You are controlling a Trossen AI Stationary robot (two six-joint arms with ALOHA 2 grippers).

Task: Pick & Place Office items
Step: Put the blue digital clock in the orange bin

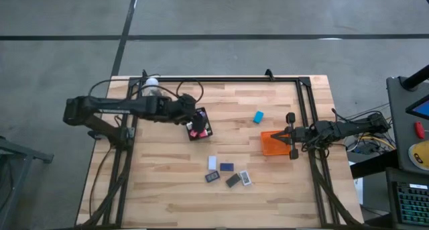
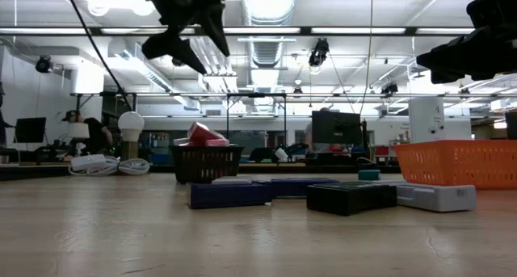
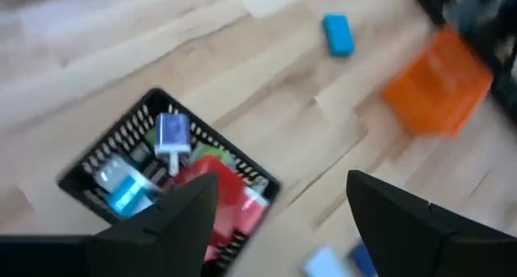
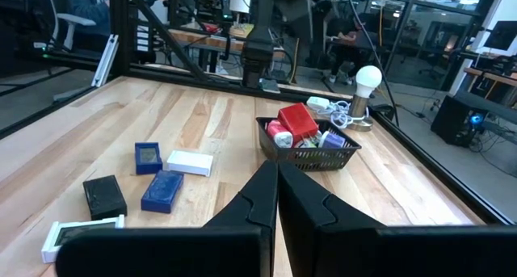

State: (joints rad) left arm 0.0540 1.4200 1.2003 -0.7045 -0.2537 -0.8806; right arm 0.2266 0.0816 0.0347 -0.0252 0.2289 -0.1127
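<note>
No brand, label or writing can be read on anything here.

Your left claw [image 1: 195, 121] hangs above the black mesh tray [image 1: 200, 132], its fingers [image 3: 174, 220] spread and holding nothing. The tray sits left of the tabletop [image 1: 167, 190] centre and already holds several office items: a red block [image 4: 297, 120], a blue piece [image 3: 171, 132], a light blue piece [image 3: 123, 190] and pink ones too crowded to count.

Your right claw [image 1: 291, 135] waits at the 3 o'clock edge, fingers [image 4: 307, 208] pressed together and empty, above the orange tray [image 1: 273, 143].

From the tabletop centre, five flat pieces lie loose towards 6 o'clock: one white rectangle [image 1: 212, 162], one dark blue rectangle [image 1: 226, 167], one blue-framed square [image 1: 212, 177], one black block [image 1: 232, 180] and one white-edged piece [image 1: 246, 178]. The black block and white-edged piece lie just beside each other. One teal block [image 1: 258, 117] lies alone towards 1 o'clock, well apart from the rest.

A white round bulb [image 1: 153, 82] with cords rests at the 11 o'clock corner, behind the left arm. A person [image 2: 89, 132] shows in the room beyond.
</note>
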